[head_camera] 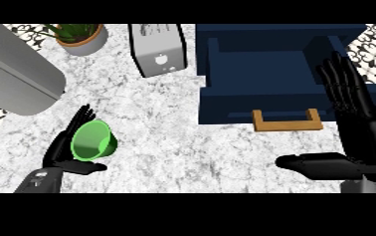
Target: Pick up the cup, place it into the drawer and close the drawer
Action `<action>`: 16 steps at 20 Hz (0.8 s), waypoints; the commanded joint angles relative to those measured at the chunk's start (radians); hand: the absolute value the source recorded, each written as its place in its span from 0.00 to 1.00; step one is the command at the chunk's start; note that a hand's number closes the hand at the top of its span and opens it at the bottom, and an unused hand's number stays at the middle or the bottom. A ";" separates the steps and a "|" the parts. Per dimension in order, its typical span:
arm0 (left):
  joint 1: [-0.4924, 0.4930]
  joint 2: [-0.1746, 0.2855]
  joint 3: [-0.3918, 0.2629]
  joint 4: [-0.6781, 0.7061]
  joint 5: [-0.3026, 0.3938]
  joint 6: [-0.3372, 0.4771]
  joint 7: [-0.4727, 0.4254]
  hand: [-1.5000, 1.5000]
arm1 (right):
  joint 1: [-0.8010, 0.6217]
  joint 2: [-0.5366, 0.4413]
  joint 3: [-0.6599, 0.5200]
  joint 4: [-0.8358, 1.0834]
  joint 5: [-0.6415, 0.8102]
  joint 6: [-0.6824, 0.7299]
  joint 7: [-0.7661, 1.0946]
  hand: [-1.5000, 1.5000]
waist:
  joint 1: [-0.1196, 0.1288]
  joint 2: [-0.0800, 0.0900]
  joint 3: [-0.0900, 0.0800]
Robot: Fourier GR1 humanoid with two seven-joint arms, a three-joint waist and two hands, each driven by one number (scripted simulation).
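A green cup point(94, 140) stands upright on the marble counter at the lower left, its mouth turned up. My left hand point(61, 149) is open beside it, straight fingers running up along the cup's left side and the thumb stretched out just below it. The dark blue drawer point(220, 105) stands pulled out at the upper right, with a wooden handle point(286, 121) on its front. My right hand point(358, 145) is open at the right edge, fingers pointing up over the drawer's right side and thumb pointing left, holding nothing.
A grey boxy appliance point(158, 48) stands at the back centre, left of the drawer. A potted plant point(81, 40) sits at the back left. A large grey rounded object point(26, 80) fills the left edge. Bare marble counter point(169, 145) lies between cup and drawer.
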 commanded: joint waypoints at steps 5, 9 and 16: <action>-0.032 -0.026 -0.002 0.018 0.021 -0.186 -0.120 0.00 | -0.043 0.006 0.000 0.034 0.018 -0.019 0.014 0.00 | 0.005 0.001 -0.001; -0.017 -0.024 -0.025 0.001 0.014 -0.233 -0.134 0.00 | -0.050 -0.024 -0.035 0.015 -0.016 0.000 0.042 0.00 | 0.006 -0.002 0.000; -0.049 -0.074 -0.029 -0.018 0.054 -0.307 -0.086 1.00 | -0.014 0.000 0.004 0.002 -0.010 0.008 0.028 0.00 | 0.000 -0.003 0.000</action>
